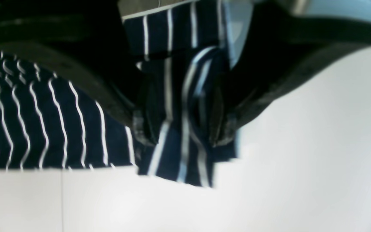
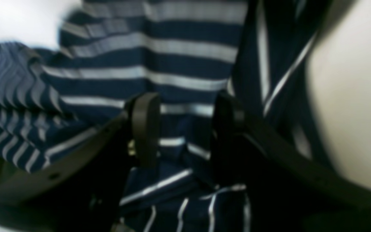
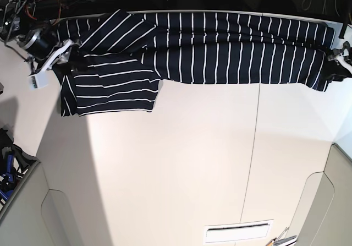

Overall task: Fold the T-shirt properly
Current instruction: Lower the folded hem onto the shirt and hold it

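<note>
Shirt lies as a long folded band across the top of the base frame, along the far edge of the table, with one sleeve hanging down from it at the upper left. That stretched layout lies on the table by itself, with neither arm holding it, and the fold line comes out straight.

At the right edge of the base frame, the left gripper sits at the shirt's end. In the left wrist view, the left gripper has its jaws apart, with a bunched strip of striped cloth running between them; cloth touches or nearly touches both fingers, but it is no longer pinched.

At the upper left of the base frame, the right gripper meets the cloth beside the sleeve. The right wrist view is blurred, but the right gripper shows two dark fingers standing apart with folds of shirt between and behind them; there is no grip there yet either.

Judging by this, one lengthwise fold is done; the sleeve and the crosswise folds remain.
</note>
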